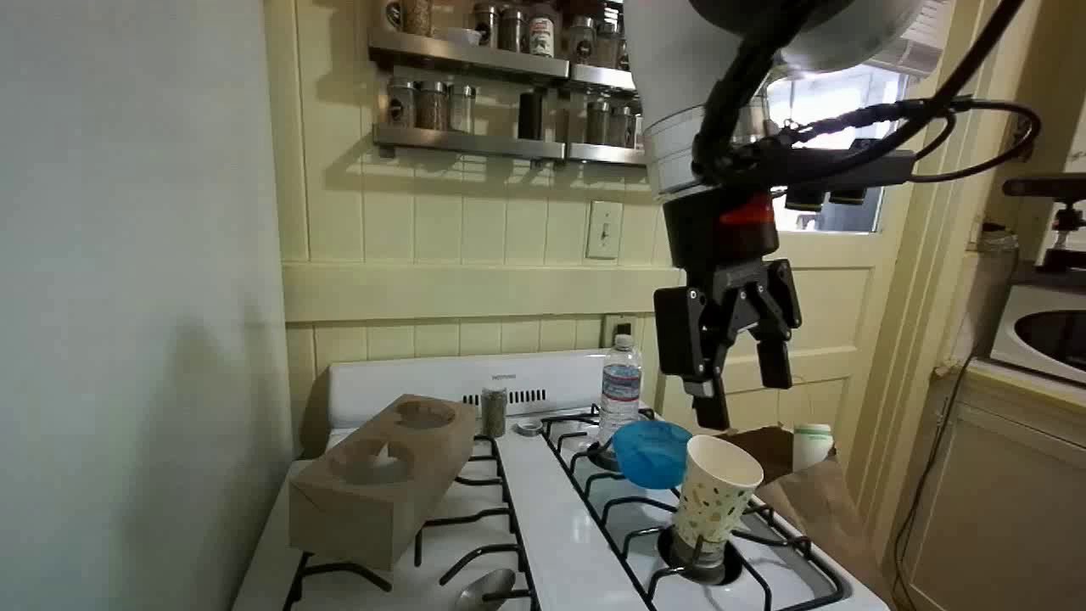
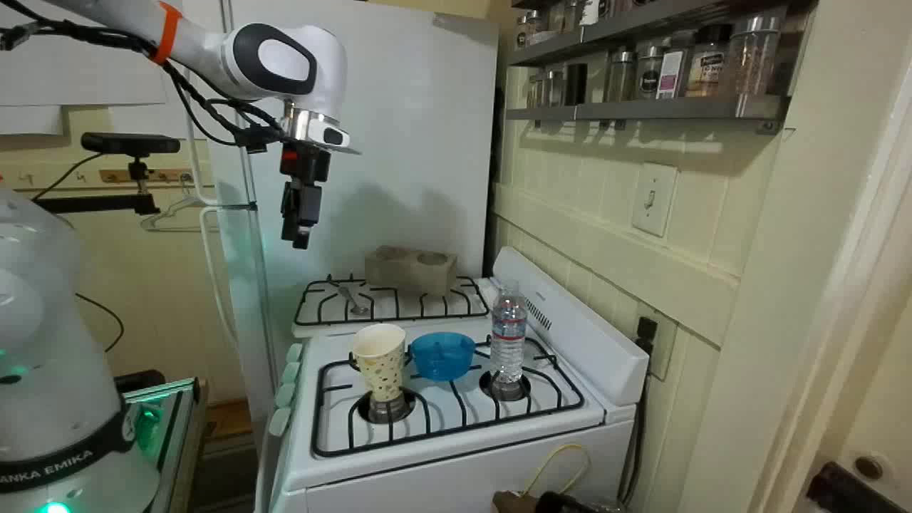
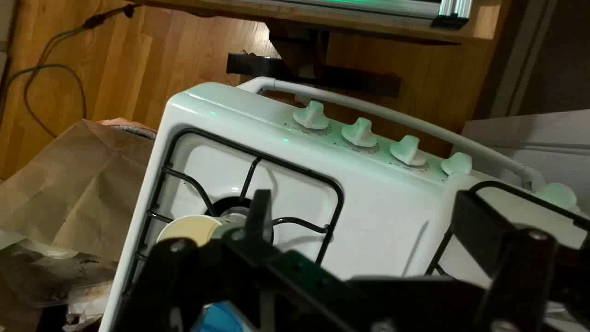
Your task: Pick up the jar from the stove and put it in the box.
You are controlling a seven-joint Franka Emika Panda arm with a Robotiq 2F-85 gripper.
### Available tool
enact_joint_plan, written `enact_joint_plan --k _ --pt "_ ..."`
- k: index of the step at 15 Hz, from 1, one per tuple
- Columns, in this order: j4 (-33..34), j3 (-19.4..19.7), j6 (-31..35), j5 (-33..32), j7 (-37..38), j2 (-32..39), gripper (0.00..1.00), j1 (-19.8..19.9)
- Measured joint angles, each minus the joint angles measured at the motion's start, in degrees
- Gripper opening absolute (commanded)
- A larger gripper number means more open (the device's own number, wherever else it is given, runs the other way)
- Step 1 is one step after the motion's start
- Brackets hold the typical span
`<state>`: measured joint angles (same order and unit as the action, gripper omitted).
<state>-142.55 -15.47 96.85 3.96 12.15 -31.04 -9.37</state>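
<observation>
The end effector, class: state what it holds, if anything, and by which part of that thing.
Nothing is held: the end effector is open, its fingers spread apart with no object between them.

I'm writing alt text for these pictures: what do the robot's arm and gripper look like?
The arm is white and rounded, with dark oval patches, an orange band and black cables along it. A black band on the white base carries light lettering, readable as "ANKA EMIKA". The gripper is black and angular, two-fingered, with a red patch.
</observation>
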Motion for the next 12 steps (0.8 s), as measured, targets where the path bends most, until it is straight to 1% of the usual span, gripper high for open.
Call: enact_joint_plan --k 12 --pt "0.06 0.11 0.19 -0.50 0.80 0.02 1.00 0.20"
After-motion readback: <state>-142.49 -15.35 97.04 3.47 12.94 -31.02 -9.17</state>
